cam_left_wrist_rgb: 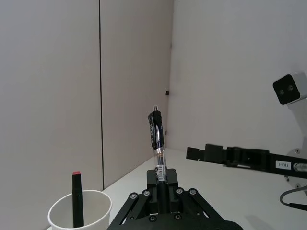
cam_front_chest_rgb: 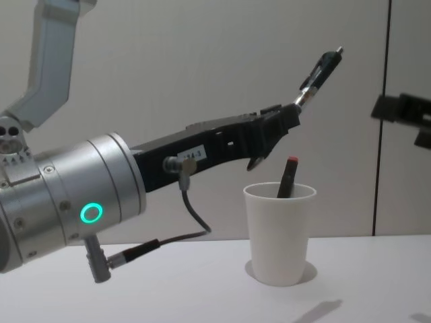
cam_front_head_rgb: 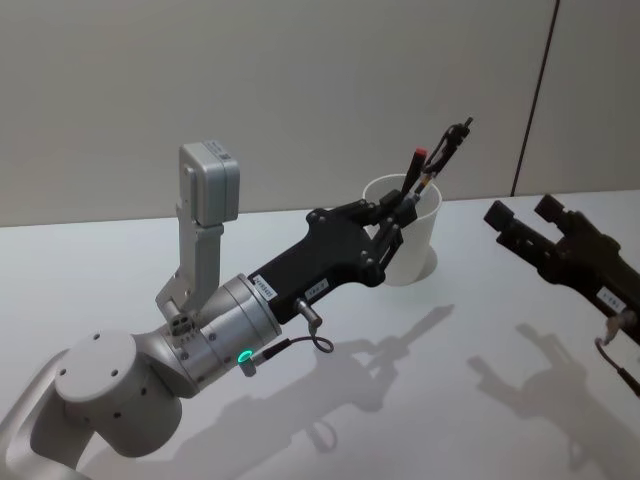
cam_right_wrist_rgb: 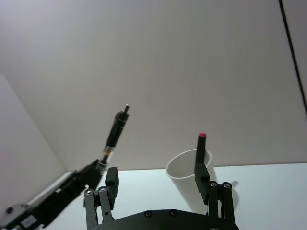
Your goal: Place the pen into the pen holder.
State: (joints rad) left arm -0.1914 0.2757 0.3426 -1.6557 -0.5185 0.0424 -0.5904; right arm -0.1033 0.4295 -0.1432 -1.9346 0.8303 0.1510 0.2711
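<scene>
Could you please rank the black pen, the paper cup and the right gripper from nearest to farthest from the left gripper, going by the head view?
1. black pen: clamped in the left gripper, pointing up.
2. paper cup: right beside the fingertips.
3. right gripper: off to the right, open.

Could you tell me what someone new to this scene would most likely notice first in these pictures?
First, the left gripper, reaching in from the left, shut on a black pen that slants upward above the white pen holder. A red-capped marker already stands in that cup. The right gripper hangs open off to the right, apart.
</scene>
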